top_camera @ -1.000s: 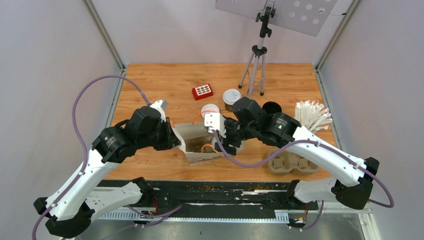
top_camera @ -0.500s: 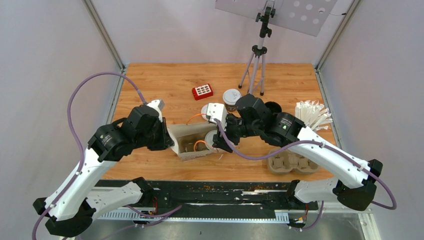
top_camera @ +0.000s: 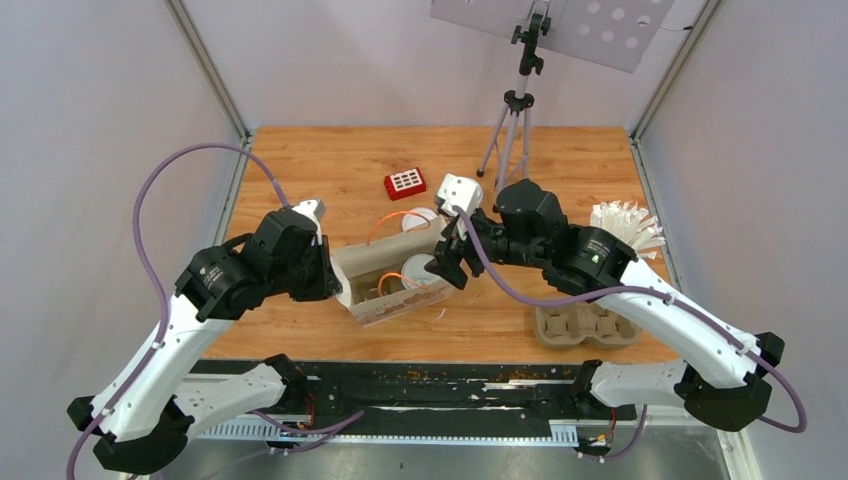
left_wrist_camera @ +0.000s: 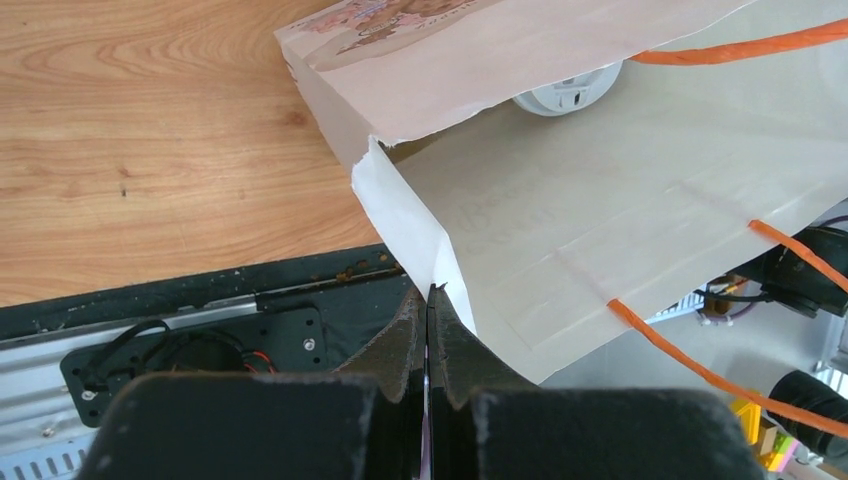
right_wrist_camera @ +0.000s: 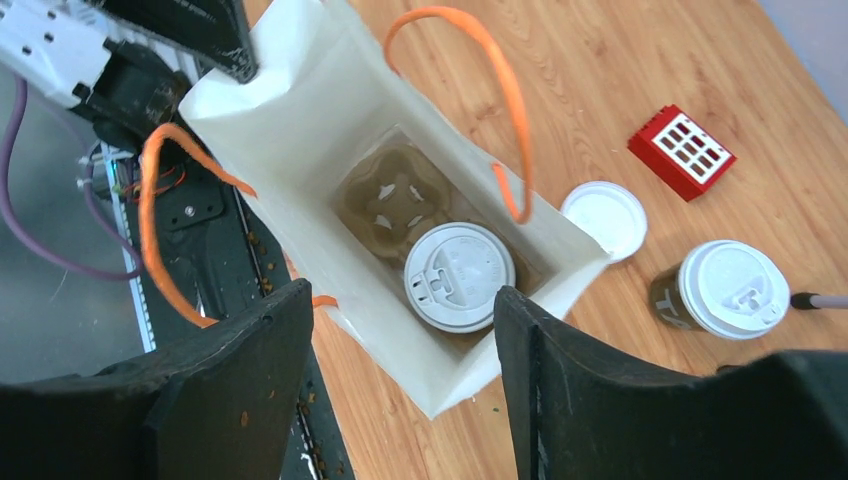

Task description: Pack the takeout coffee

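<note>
Since one cup [right_wrist_camera: 459, 277] already sits in the bag [right_wrist_camera: 300, 130] and a second cup [right_wrist_camera: 722, 288] waits just outside it, I'd have the left gripper [left_wrist_camera: 428, 300], pinched shut on the bag's rim, hold steady while the wide-open, empty right gripper [right_wrist_camera: 400, 298] rises straight above the bag, dodging the handles [right_wrist_camera: 505, 100].

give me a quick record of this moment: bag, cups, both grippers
bag: paper bag, orange handles, mouth open
left gripper: shut on the bag's corner fold
right gripper: open, empty, above the bag's mouth
packed: lidded cup on the inner tray at the bag's bottom
unpacked: second lidded cup on the table, near a loose lid
other: red block
</note>
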{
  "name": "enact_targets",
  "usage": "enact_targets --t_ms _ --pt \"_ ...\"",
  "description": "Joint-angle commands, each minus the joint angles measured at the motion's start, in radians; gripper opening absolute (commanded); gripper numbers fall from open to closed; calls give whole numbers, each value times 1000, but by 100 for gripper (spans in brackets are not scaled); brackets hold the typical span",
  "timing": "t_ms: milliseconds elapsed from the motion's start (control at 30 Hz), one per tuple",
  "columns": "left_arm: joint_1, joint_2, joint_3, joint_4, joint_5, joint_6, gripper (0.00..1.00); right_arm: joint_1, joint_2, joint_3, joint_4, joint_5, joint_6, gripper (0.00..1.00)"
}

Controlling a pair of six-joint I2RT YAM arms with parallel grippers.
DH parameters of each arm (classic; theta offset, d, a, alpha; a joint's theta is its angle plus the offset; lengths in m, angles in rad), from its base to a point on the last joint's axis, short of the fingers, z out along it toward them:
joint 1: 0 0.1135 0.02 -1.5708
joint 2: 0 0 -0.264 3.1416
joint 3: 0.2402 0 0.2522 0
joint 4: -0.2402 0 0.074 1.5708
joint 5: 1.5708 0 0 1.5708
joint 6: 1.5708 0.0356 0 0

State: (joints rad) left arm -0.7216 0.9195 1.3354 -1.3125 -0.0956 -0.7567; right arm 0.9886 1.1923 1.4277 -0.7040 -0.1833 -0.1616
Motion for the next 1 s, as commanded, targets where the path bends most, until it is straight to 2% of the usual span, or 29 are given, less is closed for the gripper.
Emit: enact_targets --t_ms 0,167,267,300,400,567,700,767,967 --pt "13 7 26 0 -14 35 0 -22 -40 45 51 37 57 67" --pt "21 21 46 0 -12 55 0 -24 -56 51 67 110 75 67" --pt "22 21 69 21 -11 83 5 -28 -68 49 100 283 100 69" --pt "22 28 88 17 -19 101 7 -56 -34 131 76 419 110 71" --pt "22 21 82 27 -34 109 13 -100 -6 152 96 492 100 80" --pt "22 14 105 82 -69 109 29 -209 34 122 121 513 107 99" --pt "22 -8 105 125 -85 113 33 -292 64 71 175 482 110 100" --pt "22 -23 95 140 -94 123 42 -329 85 40 208 471 116 100" --pt "21 -67 65 177 -104 126 57 -433 206 -18 284 377 125 95"
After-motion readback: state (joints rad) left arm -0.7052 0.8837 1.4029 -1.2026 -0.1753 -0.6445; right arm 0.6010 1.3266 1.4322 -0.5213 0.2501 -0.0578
